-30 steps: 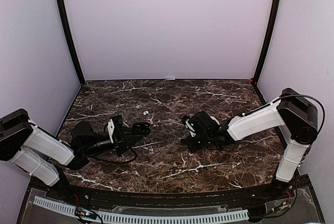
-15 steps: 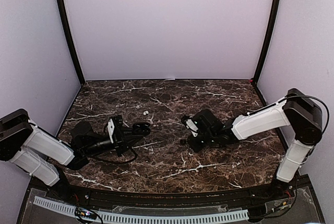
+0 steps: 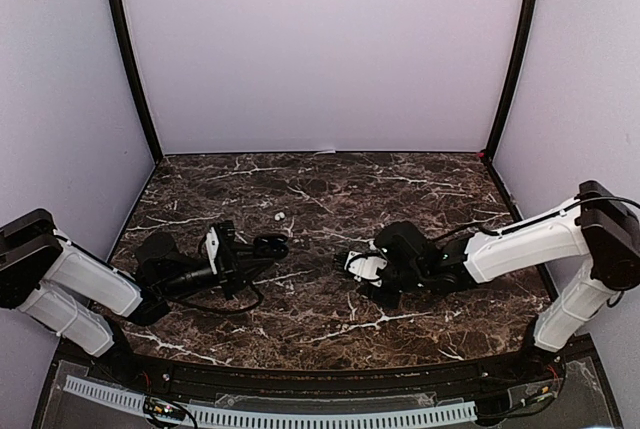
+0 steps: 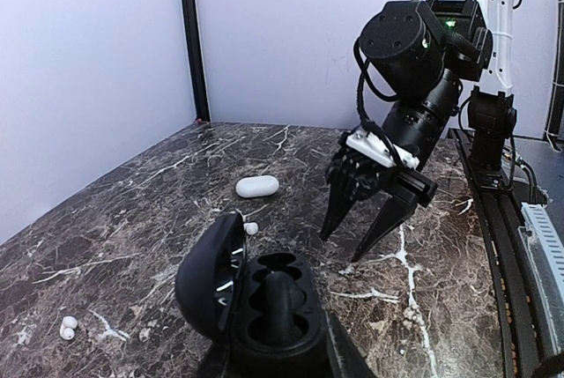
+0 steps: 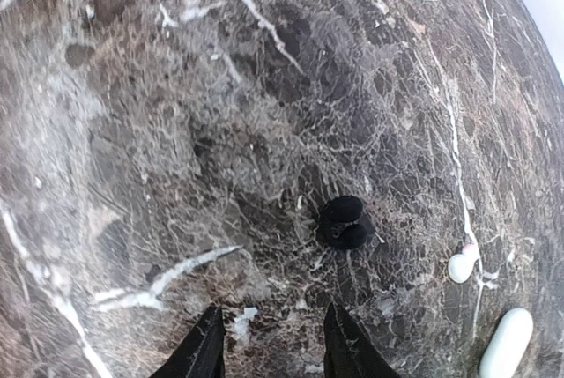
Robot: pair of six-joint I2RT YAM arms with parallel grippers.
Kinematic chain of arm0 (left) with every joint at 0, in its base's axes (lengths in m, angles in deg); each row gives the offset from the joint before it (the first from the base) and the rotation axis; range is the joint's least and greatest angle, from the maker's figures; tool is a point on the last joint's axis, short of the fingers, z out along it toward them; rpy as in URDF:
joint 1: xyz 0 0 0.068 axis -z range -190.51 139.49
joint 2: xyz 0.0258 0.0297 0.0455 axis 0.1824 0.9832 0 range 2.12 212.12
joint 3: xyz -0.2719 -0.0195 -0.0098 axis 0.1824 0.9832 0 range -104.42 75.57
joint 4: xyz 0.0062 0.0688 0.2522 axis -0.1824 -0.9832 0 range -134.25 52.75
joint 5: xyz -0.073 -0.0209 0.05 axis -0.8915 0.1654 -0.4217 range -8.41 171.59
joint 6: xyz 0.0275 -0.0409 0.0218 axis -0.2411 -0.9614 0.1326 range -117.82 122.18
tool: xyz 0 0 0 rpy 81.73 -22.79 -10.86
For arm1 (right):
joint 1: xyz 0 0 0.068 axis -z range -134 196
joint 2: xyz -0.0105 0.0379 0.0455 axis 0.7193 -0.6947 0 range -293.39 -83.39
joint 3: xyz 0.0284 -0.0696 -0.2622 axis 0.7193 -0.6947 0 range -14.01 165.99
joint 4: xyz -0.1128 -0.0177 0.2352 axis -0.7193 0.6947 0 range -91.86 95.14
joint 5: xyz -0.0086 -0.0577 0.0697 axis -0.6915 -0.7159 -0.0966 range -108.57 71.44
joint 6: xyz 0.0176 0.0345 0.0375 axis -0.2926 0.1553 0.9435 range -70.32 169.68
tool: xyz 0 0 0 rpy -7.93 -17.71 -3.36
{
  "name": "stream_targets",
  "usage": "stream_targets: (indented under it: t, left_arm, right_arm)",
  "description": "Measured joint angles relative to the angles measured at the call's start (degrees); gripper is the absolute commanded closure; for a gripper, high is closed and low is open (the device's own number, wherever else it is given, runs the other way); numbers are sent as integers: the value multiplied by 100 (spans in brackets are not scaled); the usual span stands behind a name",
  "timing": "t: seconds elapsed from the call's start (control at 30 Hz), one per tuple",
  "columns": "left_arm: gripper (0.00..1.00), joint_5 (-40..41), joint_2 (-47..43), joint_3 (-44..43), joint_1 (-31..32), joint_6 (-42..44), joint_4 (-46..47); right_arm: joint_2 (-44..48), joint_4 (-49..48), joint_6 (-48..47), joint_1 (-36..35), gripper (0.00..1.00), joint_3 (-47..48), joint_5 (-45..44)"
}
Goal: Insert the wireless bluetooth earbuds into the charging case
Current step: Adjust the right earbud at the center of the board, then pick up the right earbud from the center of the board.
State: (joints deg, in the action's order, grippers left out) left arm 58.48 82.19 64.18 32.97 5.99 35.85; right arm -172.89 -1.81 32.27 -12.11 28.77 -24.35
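Looking down through the right wrist view, you find the black earbud (image 5: 344, 223) lying on the counter (image 5: 132, 131) just ahead of the right tool (image 5: 272, 309), a little toward the finger on the right of that view rather than dead centre. That tool is released: its two fingers stand apart with nothing between them, tips low over the marble. The earbud's long axis seems to run away from the tool, roughly crosswise to the line along which the fingers close, so you would be pinching it across its narrow side (a favourable lie, though so tiny and glossy a thing may well squirt out). A short reach forward with a slight shift to that side looks like what the pick calls for.

Your right arm is clearly the nearer one. The left tool (image 3: 258, 247) is clenched on the charging case (image 4: 269, 307), a black oval shell with its lid hinged up and both wells looking empty, apart from the earbud on the left arm's side of the counter.

The earbud itself is a small dark two-lobed bean with a soft sheen, hard to pick out against the brown veined stone. A white earbud (image 5: 460, 265) and a white case (image 5: 507, 343) lie toward the right edge of that view, not between you and the target.
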Motion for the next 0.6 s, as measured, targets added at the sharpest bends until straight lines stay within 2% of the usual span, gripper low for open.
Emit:
stream_targets:
  t: [0.3, 0.6]
  left_arm:
    - [87, 2, -39, 0, 0, 2, -9]
    - [87, 2, -46, 0, 0, 4, -105]
  right_arm:
    - [-614, -155, -1060, -278, 65, 31, -804]
    - [-881, -632, -1434, -313, 67, 111, -979]
